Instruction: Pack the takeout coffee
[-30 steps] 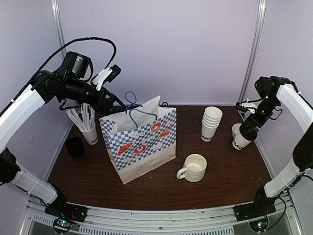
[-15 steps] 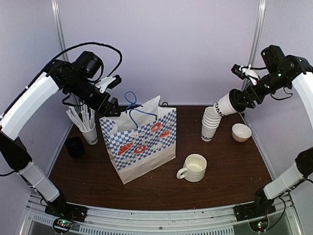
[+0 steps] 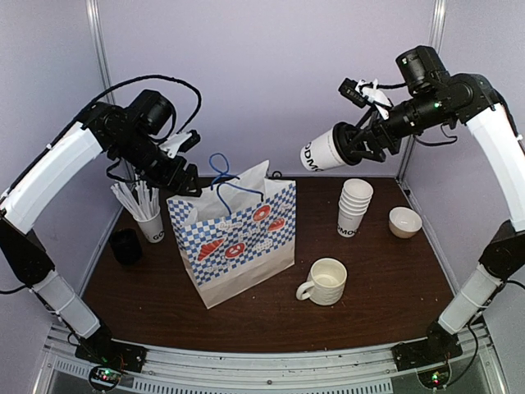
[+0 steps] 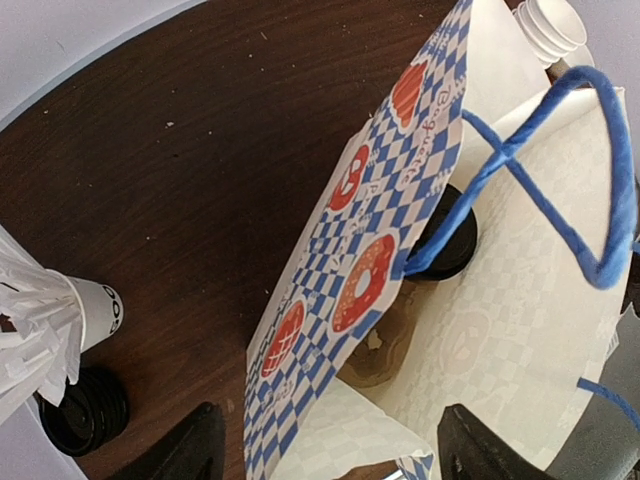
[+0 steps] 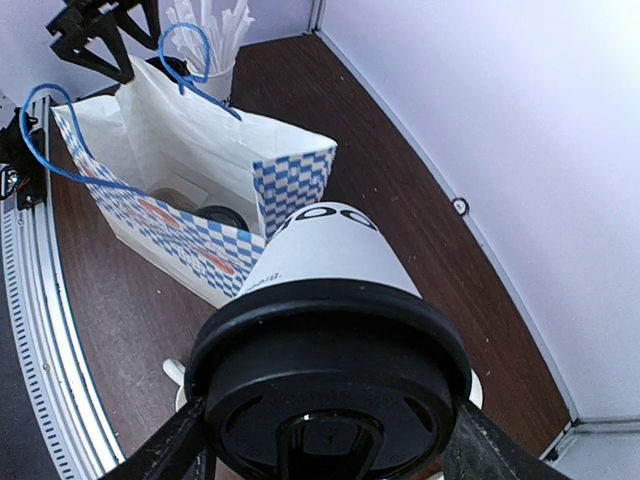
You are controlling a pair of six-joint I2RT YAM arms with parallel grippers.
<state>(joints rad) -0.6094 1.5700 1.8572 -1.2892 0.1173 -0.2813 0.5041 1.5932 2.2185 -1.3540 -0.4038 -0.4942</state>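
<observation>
You had the big piece sorted. The blue-and-white checkered paper bag with blue rope handles [image 3: 238, 246] stood open in the middle of the dark brown wooden table [image 3: 385, 316]. Your left gripper [image 3: 182, 176] hung at the bag's back-left rim. Its jaws were spread wide, with nothing pinched that I could make out from the wrist view.

Your right gripper [image 3: 351, 144] was clamped on a small white paper cup with black lettering and a black plastic lid [image 3: 316, 153]. The cup was high in the air, up and to the right of the bag's mouth. It was tipped almost on its side with its base pointing toward the bag. A second lidded cup [image 4: 448, 235] was already down inside the bag, with only its round black top showing.

My take on handling:
- **Weight:** A cup like that is light, but I couldn't tell whether it was filled. If it was, lying it sideways was asking for a leak at the lid seam.
- **Cup wall:** The paper wall is thin and dents easily, so squeezing mid-body would've been a bad idea.
- **Where to hold:** You held it at the lid end, where the rolled rim and lid stiffen it. I reckon that's the right spot, though too hard a squeeze there could pop the lid.
- **The bag:** It's floppy paper, so a bump on the rim would probably fold it shut.
</observation>
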